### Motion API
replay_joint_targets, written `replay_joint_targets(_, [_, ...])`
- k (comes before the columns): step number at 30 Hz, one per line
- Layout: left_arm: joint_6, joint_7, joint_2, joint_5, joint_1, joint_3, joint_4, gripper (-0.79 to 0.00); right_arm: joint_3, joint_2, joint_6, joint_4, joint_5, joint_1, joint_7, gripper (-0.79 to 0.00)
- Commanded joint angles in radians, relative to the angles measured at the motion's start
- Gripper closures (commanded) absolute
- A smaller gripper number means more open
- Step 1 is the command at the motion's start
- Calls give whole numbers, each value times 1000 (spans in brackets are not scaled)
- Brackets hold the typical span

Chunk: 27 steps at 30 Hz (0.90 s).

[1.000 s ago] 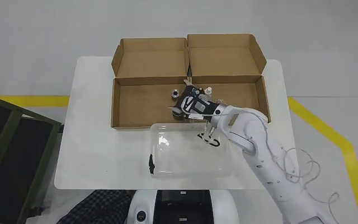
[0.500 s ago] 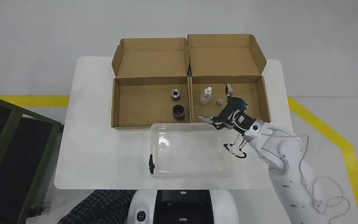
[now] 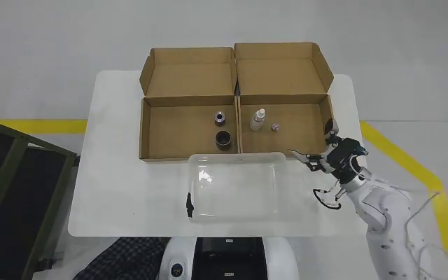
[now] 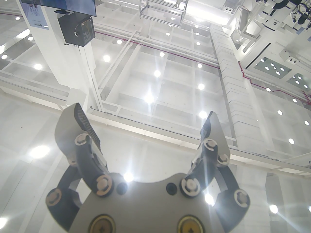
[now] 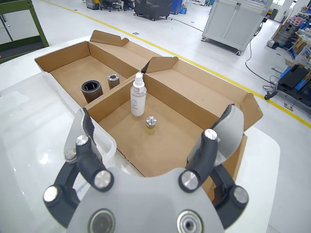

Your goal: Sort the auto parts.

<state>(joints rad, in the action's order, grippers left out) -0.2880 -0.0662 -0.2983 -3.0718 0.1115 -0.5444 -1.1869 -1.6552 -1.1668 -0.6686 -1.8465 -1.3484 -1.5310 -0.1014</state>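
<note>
Grippers both gape with nothing held: the left gripper (image 4: 143,111) points at the ceiling, and the right gripper (image 5: 158,111) hangs over the near wall of a cardboard box (image 5: 194,93), beside a clear tray (image 5: 56,86). Inside the box stand a small brass fitting (image 5: 150,125) and, just beyond it, a spray bottle (image 5: 138,98). The bottle is probably light, smooth and easily tipped; pinch it mid-body. Farther off, the neighbouring box (image 5: 73,69) holds a dark sleeve (image 5: 91,91) and a grey cylinder (image 5: 113,80). Both look rigid and dense; grasp them across their round sides.

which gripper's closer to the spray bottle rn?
Right. The right gripper sits at the front corner of the box holding the spray bottle, jaws open; the left gripper points up at the ceiling.
</note>
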Motion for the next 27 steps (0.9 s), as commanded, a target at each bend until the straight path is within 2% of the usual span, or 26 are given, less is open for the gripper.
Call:
replay_joint_targets(1, [0,0,0,0,0,0,0,-785,-27,3,-2,6,1,-26,-36,-785])
replay_joint_targets(15, [0,0,0,0,0,0,0,-785,-157,17,32,17,-70,-177,-203,-785])
replay_joint_targets(27, [0,0,0,0,0,0,0,-785,-190,24,16,47,-61,-190,-225,-785])
